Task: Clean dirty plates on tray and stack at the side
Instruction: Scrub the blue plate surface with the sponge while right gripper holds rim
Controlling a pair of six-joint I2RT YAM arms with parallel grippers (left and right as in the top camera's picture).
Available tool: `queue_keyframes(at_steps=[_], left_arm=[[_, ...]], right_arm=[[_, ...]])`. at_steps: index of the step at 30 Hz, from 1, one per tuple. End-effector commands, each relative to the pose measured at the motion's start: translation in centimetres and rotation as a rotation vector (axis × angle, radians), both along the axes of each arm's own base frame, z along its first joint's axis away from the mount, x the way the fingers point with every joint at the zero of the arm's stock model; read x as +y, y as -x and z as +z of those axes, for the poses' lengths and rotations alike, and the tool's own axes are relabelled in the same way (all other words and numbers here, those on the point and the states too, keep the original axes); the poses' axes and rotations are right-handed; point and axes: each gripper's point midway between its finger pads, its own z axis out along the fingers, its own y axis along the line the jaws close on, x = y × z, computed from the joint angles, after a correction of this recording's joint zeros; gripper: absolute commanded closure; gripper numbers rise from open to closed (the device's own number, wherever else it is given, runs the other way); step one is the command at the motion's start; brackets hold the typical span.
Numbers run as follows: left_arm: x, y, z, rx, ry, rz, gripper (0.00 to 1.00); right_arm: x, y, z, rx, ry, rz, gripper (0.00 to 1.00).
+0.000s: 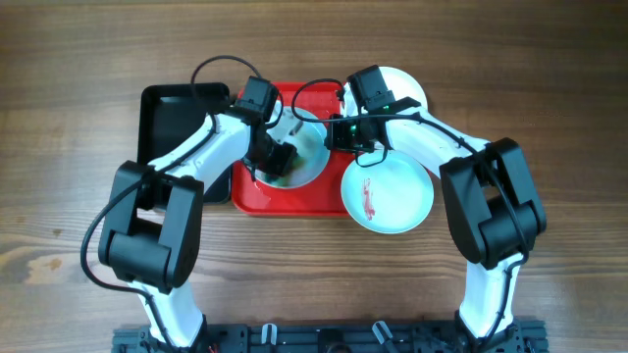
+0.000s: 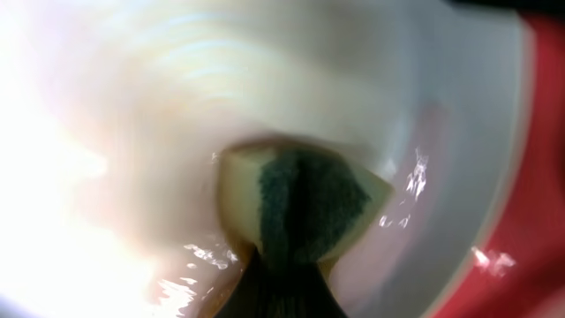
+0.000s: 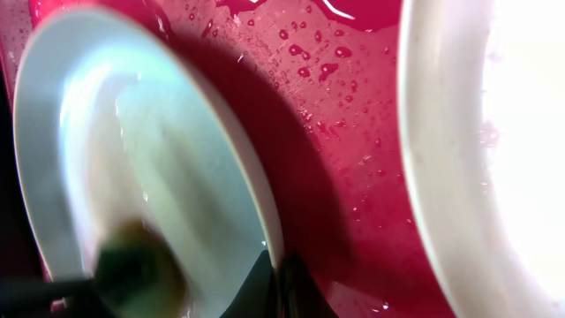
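Observation:
The red tray (image 1: 257, 199) lies mid-table. On it a pale mint plate (image 1: 310, 162) is tilted up. My right gripper (image 1: 339, 133) is shut on its right rim, as the right wrist view (image 3: 278, 276) shows on the plate (image 3: 132, 132). My left gripper (image 1: 278, 160) is shut on a yellow-and-green sponge (image 2: 300, 208) pressed against the plate's wet face (image 2: 159, 106). A second mint plate (image 1: 392, 196) with a red sauce streak sits at the tray's right edge. A white plate (image 1: 407, 86) lies at the back right, partly under my right arm.
A black tray (image 1: 172, 118) stands left of the red tray, under my left arm. The red tray's floor (image 3: 335, 132) is wet with droplets. The white plate (image 3: 468, 132) lies close to the right of the held plate. Bare wood table surrounds everything.

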Motion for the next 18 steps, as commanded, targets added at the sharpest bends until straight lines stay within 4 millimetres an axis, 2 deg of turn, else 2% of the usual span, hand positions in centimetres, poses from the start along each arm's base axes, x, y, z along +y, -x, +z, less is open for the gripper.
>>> queue_keyframes(at_steps=[1, 5, 10, 14, 18], left_arm=[[6.9, -1.2, -2.9, -0.049, -0.337, 0.4, 0.96], [7.5, -3.3, -2.3, -0.146, -0.331, 0.603, 0.96], [5.8, -7.2, -1.0, -0.298, -0.216, 0.665, 0.96], [4.8, -10.4, 0.8, -0.446, -0.141, 0.722, 0.96], [4.4, -11.9, 2.0, -0.522, -0.102, 0.754, 0.96]], right_arm=[[0.7, 0.9, -0.9, 0.049, -0.017, 0.008, 0.96], [0.7, 0.9, -0.9, 0.049, -0.017, 0.008, 0.96], [0.7, 1.0, -0.9, 0.05, -0.017, 0.008, 0.95], [0.6, 1.1, -1.0, 0.058, -0.013, 0.008, 0.96], [0.5, 1.3, -1.1, 0.065, -0.01, 0.008, 0.96]])
